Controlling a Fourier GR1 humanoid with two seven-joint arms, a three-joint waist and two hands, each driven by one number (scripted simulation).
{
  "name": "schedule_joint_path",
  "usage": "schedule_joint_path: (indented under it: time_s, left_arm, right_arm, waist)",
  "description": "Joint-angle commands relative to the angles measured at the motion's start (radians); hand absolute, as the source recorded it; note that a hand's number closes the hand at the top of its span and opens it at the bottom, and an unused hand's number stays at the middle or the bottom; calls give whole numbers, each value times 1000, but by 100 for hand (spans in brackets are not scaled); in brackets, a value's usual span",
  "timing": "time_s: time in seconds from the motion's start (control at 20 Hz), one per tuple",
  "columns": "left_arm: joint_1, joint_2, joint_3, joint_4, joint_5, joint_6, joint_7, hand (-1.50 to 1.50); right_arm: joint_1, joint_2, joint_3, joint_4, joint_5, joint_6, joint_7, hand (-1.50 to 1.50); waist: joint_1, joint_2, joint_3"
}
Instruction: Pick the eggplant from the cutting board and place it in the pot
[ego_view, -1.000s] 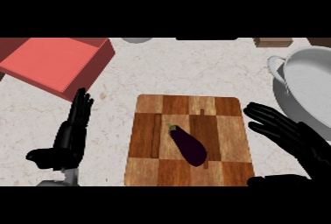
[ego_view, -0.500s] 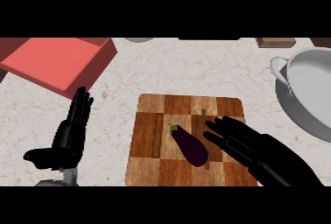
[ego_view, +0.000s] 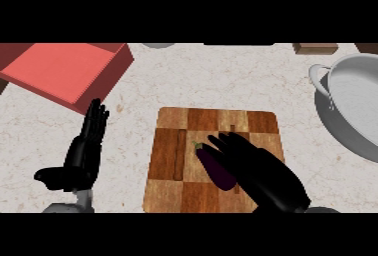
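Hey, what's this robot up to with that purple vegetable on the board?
The robot is going for the eggplant, which lies on the wooden cutting board. Its right hand is over the board, fingers straight and lying right against the eggplant, not yet curled round it. The left hand is held open beside the board. The pot, where the eggplant should end up, stands at the right, nothing showing inside.

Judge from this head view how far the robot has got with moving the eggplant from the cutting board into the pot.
Done: nothing placed; the eggplant lies on the cutting board. In hand: the right hand is over the board, covering the eggplant's right side, fingers extended, not curled round it. The left hand is held open left of the board. Left: grasp, lift, carry to the pot at the right edge, release.
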Motion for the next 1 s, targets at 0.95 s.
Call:
schedule_joint_path:
  time_s: [0.95]
  left_arm:
    - [73, -61, 34, -20, -48, -75, -34, 0]
  right_arm:
    - [-25, 273, -65, 369, 291, -39, -157, -150]
  waist:
    - [0, 0, 0]
